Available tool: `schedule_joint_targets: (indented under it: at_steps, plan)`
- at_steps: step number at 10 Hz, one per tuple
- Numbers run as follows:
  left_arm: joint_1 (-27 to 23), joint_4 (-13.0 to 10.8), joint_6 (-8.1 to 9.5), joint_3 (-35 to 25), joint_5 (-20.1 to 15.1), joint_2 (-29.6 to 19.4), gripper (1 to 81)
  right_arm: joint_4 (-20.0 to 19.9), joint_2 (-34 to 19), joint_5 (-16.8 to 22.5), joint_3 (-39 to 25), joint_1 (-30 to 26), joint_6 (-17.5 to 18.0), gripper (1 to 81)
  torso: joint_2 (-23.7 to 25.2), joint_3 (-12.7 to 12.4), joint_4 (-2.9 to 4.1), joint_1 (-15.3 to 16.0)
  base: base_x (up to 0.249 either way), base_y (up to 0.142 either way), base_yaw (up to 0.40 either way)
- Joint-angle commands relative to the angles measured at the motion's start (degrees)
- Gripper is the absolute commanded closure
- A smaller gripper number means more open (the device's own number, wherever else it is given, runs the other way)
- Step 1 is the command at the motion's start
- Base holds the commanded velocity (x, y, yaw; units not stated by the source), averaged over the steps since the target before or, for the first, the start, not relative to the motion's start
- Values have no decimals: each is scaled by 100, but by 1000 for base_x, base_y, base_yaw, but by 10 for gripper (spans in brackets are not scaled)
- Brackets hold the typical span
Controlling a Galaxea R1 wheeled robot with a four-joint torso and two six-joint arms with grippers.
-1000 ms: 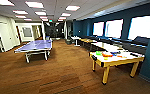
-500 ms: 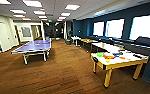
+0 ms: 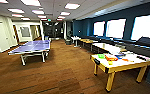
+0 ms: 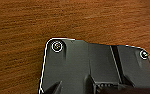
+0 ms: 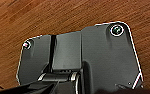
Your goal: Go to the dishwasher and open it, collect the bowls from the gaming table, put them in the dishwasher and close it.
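Note:
The gaming table (image 3: 127,67), white-topped with a yellow edge and yellow legs, stands at the right of the head view, a short way ahead. Small colourful things lie on it: a green one (image 3: 101,56), an orange-red one (image 3: 111,58) and a blue one (image 3: 120,56). They are too blurred to tell bowls from boxes. The dishwasher is out of view. Both wrist views look down past the robot's dark plates onto brown wooden floor (image 4: 66,20) (image 5: 66,17), with nothing held in sight.
A blue table-tennis table (image 3: 32,47) stands to the left. More tables (image 3: 103,46) run along the windowed blue wall, with dark seating (image 3: 141,47) behind the gaming table. Wooden floor (image 3: 66,67) stretches between them toward a far corridor.
The whole head view has shifted slightly, so the camera has moved. The gaming table now looks a little larger and nearer. Nothing in the room has moved.

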State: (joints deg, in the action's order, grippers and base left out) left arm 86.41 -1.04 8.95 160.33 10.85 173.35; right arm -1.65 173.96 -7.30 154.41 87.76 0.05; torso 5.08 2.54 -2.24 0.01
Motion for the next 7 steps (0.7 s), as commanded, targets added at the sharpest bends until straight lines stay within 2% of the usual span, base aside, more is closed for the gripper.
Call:
schedule_joint_targets:
  at_steps: [1,7]
  plan:
    - [-365,-28,-16,34,-206,-11,10,24,10,256,-25,-351,-5,10,0,0,0,0,253,0,0]
    - [-365,-11,-16,34,-206,-19,10,24,10,256,-26,-342,-5,10,-2,0,0,2,240,0,0]
